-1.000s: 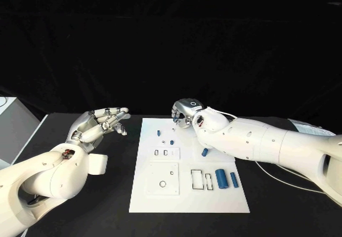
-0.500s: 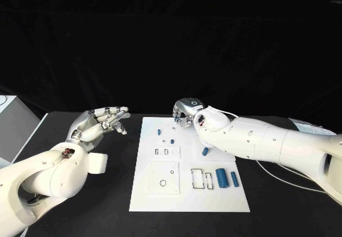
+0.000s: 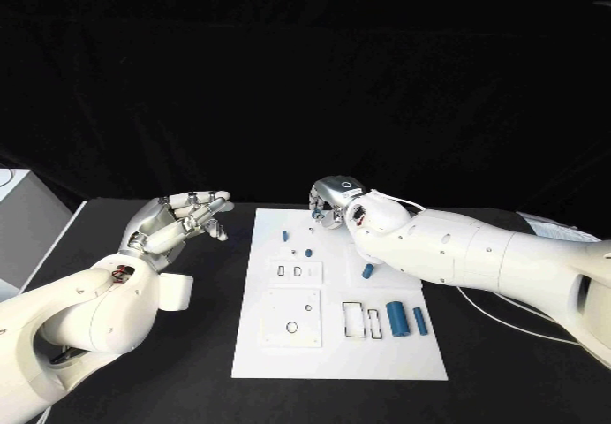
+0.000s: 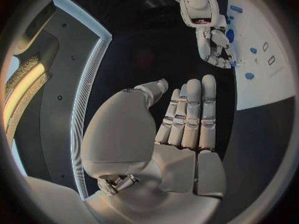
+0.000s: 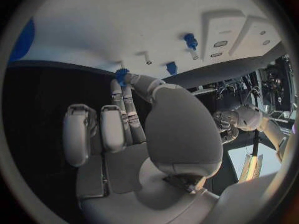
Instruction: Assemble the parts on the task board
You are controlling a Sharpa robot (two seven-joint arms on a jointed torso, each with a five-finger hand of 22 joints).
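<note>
The right hand (image 3: 334, 201) is at the far edge of the task board (image 3: 337, 353). In the right wrist view its fingertips (image 5: 127, 82) pinch a small blue part (image 5: 121, 75) just over that edge. Near it on the board lie a little blue peg (image 3: 285, 236) and a blue knob (image 3: 310, 252), so the right hand is much nearer the work. Two long blue bars (image 3: 405, 319) lie side by side near the board's right edge, pointing near to far. The left hand (image 3: 184, 221) hangs flat and open beside the board's left edge, holding nothing. Since a moment ago, both hands have hardly moved.
</note>
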